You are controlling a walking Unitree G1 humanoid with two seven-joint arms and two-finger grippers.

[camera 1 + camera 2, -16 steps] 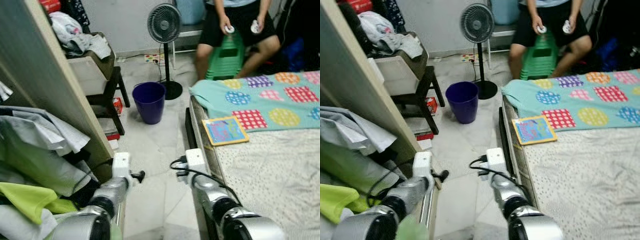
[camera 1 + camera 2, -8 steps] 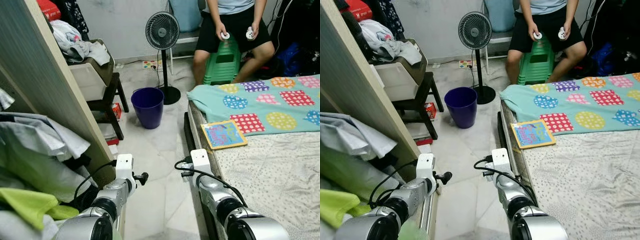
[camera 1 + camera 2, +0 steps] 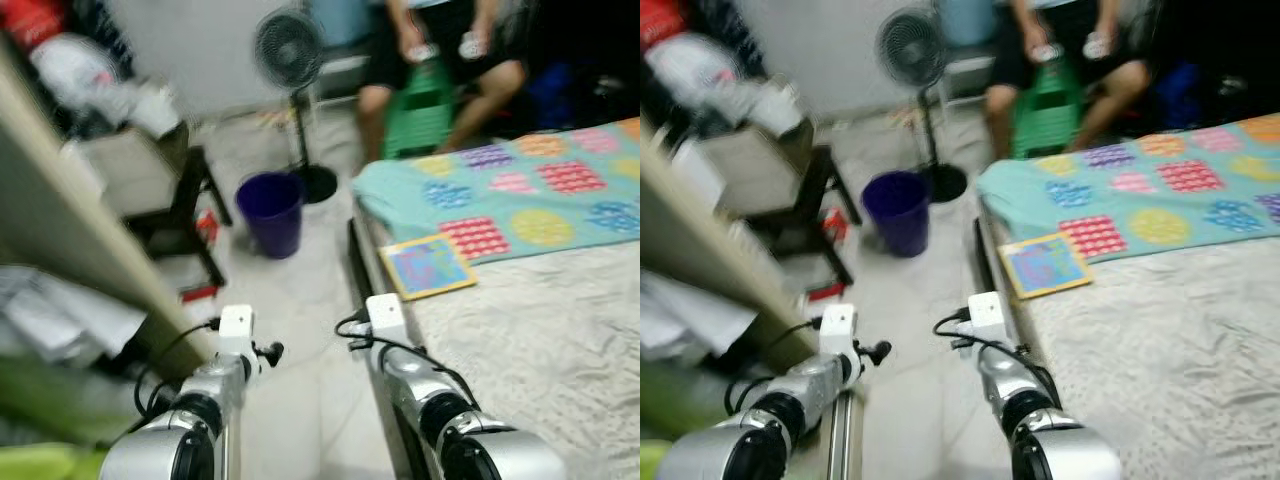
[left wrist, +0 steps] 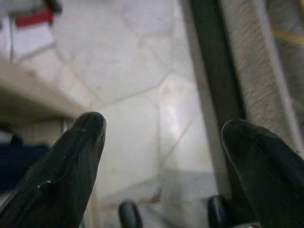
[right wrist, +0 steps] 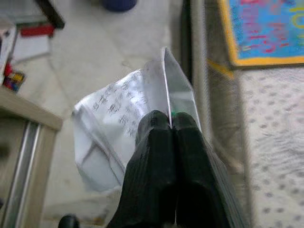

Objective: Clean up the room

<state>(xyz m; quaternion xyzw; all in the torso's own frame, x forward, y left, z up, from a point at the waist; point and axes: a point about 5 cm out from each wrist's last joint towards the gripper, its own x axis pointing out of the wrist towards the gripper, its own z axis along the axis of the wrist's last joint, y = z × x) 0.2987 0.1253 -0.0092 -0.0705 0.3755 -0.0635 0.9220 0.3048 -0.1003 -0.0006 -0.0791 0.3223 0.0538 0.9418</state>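
Note:
My right gripper (image 5: 169, 124) is shut on a crumpled clear plastic wrapper (image 5: 116, 121) with printed text, held over the pale floor beside the bed's edge. The left gripper (image 4: 164, 130) is open with nothing between its fingers (image 4: 78, 142), and pale floor tiles lie beneath it. In the eye views both silver arms reach forward low down, the left arm (image 3: 215, 380) by the wooden panel and the right arm (image 3: 410, 375) along the bed's side. A purple bin (image 3: 270, 210) stands on the floor ahead, beyond both arms.
A bed (image 3: 540, 340) with a patterned teal blanket and a colourful book (image 3: 428, 266) is on the right. On the left are a wooden panel (image 3: 70, 250) and a dark stand with clothes (image 3: 150, 150). A fan (image 3: 288, 50) and a seated person (image 3: 440, 50) are beyond the bin.
The whole picture has shifted left and gone blurred, so the camera has moved. Both arms have moved too.

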